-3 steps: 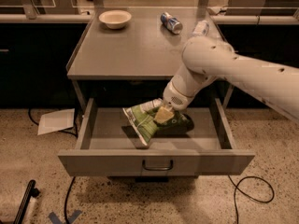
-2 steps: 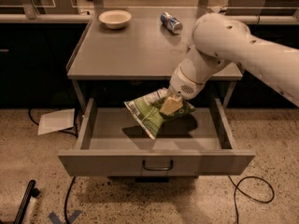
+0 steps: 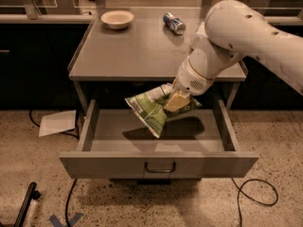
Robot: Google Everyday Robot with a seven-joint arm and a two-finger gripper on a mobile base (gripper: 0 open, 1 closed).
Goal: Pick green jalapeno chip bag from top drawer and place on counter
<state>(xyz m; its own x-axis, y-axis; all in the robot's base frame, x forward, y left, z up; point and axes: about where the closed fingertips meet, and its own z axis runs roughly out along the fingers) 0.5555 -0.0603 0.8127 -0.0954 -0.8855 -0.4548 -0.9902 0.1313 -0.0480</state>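
1. The tool [image 3: 174, 102], at the end of the thick white robot arm [image 3: 236, 37], hangs over the right half of the open drawer, just below the desk's front edge.
2. Its tan fingers [image 3: 178, 98] are clamped on the crinkled light-green and white foil chip bag [image 3: 149, 111], pinching it near its right end.
3. The chip bag is in the air above the drawer floor and appears to touch neither the floor nor the walls. It tilts, with its lower left corner pointing down toward the middle of the drawer and its upper edge close under the desk's front lip.
4. A dark shadow [image 3: 182, 126] lies on the drawer floor beneath the chip bag and the tool.
5. The wide shallow grey metal drawer [image 3: 94, 161] is pulled out. Its flat front panel has 1 small dark bar handle [image 3: 160, 167] at centre.
6. The flat grey metal desk [image 3: 132, 51], with low raised side edges, carries 2 things near its back edge. A round cream bowl [image 3: 117, 19] stands at the left and a blue can [image 3: 173, 22] lies on its side right of centre, well apart from the bowl.
7. On the speckled floor [image 3: 142, 207], a white sheet of paper [image 3: 57, 123] lies left of the drawer, and a dark cable [image 3: 255, 193] loops at the lower right.
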